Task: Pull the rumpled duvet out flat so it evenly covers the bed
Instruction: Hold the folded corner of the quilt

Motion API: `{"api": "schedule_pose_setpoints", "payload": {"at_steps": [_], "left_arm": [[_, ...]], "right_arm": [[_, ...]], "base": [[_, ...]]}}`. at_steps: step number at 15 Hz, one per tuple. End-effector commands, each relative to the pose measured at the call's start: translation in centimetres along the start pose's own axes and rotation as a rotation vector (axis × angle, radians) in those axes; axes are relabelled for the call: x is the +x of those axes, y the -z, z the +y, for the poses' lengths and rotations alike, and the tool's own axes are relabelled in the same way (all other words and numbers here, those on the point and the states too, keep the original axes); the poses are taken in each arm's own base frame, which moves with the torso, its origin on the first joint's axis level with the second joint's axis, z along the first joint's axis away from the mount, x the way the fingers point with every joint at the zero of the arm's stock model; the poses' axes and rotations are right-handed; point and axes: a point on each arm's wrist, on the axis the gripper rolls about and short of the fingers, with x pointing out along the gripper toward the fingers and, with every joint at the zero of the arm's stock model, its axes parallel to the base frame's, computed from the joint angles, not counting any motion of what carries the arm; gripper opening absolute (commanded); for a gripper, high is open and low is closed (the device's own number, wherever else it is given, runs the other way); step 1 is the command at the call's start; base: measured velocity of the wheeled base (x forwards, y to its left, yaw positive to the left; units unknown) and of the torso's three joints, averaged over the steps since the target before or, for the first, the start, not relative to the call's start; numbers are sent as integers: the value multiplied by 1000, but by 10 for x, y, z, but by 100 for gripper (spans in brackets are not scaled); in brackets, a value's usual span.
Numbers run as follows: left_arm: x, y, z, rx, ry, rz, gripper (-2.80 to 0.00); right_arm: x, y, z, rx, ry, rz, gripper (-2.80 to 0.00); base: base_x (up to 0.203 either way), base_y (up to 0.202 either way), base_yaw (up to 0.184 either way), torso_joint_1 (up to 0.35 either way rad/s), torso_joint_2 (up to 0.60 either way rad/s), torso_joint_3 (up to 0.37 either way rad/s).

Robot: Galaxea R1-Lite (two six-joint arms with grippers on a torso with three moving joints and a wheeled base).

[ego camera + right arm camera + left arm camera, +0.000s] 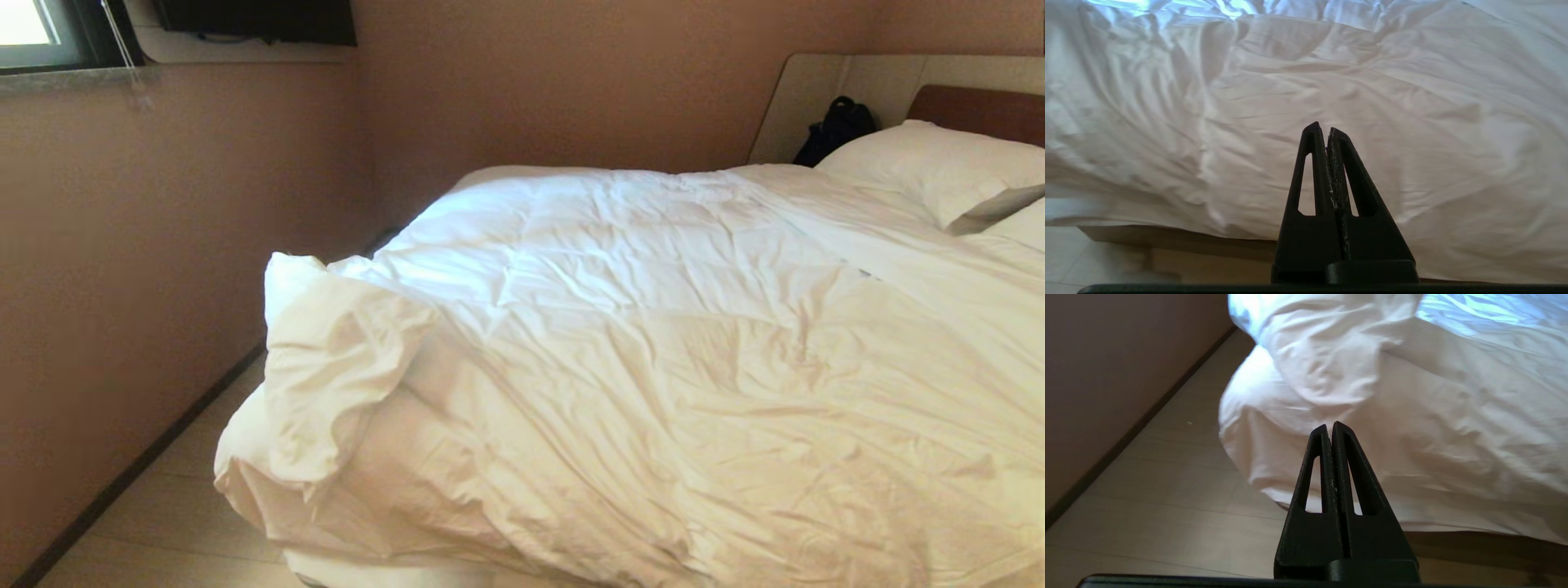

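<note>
Left gripper (1330, 425) pressed together, empty, before folded-back corner | right gripper (1322, 127) likewise closed, empty | duvet (653, 327) rumpled on bed (1167, 239), corner bunched | pillow (939, 167) seen only from head; brown base only from wrists

Walls (571, 82) painted a dull pinkish brown, meeting at the far corner. Pale plank floor (180, 506) with dark skirting board (139, 469) along the left wall. Window (33, 33) at far left admits daylight; dark wall-mounted screen (257, 20) beside it.
</note>
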Motion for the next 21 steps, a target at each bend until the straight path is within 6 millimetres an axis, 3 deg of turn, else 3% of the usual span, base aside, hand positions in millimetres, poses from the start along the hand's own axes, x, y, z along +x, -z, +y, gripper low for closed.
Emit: {"api": "schedule_pose_setpoints", "payload": {"at_steps": [1, 18, 21], "left_arm": [[0, 0, 0, -1, 0, -1, -280], [0, 0, 0, -7, 0, -1, -280], [0, 0, 0, -8, 0, -1, -280]], "right_arm": [[0, 0, 0, 0, -1, 0, -280], [0, 0, 0, 0, -1, 0, -280], [0, 0, 0, 0, -1, 0, -280]], "base": [[0, 196, 0, 2, 2, 7], [0, 195, -1, 3, 2, 2], [0, 79, 0, 1, 1, 3]]}}
